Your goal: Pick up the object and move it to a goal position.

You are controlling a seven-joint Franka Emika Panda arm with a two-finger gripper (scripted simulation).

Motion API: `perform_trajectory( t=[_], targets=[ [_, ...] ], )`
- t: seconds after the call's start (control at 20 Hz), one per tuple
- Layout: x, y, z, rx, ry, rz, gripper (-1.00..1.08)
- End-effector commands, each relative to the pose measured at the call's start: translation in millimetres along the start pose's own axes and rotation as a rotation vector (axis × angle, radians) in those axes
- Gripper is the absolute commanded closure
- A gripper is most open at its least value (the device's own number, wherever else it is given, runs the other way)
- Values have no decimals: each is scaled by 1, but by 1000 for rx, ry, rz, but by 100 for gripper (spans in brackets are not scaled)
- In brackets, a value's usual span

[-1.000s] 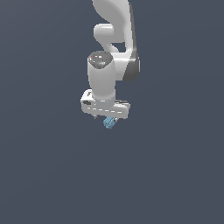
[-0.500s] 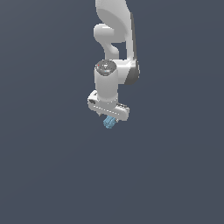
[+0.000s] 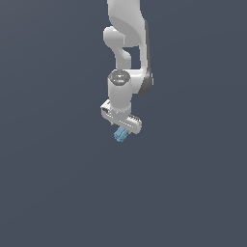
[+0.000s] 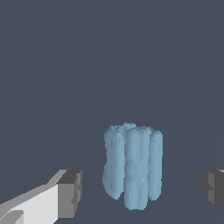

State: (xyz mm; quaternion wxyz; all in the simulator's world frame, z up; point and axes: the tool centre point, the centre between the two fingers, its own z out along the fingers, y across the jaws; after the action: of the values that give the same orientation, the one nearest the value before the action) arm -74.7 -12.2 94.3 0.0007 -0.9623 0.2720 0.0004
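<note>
Plain dark slate-grey bg all round, flat even light, no visible furniture or walls

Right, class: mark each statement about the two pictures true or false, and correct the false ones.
1. The object is light blue. True.
2. Both fingers press against the object. False: the wrist view shows a gap on each side.
3. The object lies between the fingers of the gripper. True.
4. Two arms show in the exterior view. False: only one white arm.
5. The object is a smooth ball. False: it is a lumpy, ridged chunk.
</note>
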Motion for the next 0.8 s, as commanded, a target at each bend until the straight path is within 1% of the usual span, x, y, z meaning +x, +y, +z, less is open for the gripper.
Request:
perform_trajectory(
  t=[0.0, 0.4, 0.75],
  targets=[
    [-4, 2, 3, -1, 1, 21, -92],
    [-5, 2, 7, -1, 1, 27, -92],
    [-6, 3, 34, -1, 1, 30, -92]
  ],
)
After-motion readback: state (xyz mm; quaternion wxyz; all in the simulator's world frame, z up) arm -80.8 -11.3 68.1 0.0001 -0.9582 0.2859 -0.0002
